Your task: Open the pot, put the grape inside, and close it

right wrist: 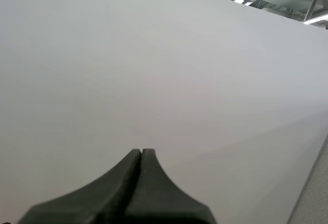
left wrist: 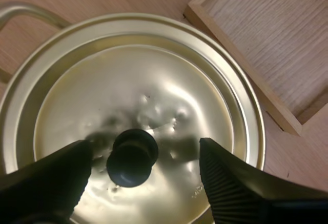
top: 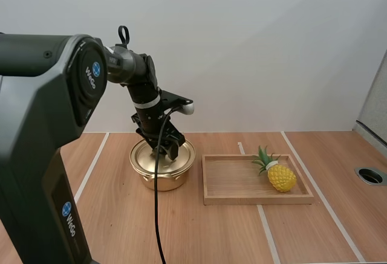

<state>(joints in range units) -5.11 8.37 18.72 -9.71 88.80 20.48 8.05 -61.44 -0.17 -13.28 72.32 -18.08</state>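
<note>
Straddling the black knob of the lid, which sits between its fingers though nearer one, my left gripper stands wide open, holding nothing, directly above the closed pot.

The pot, lid on, stands left of the tray; a pineapple lies in it.

lid: glossy gold metal (rippled reflections) | knob: matt black | tray: bare grained wood

The left arm bends forward and down, left tool pointing down, fingers apart; right tool pressed together.
</note>
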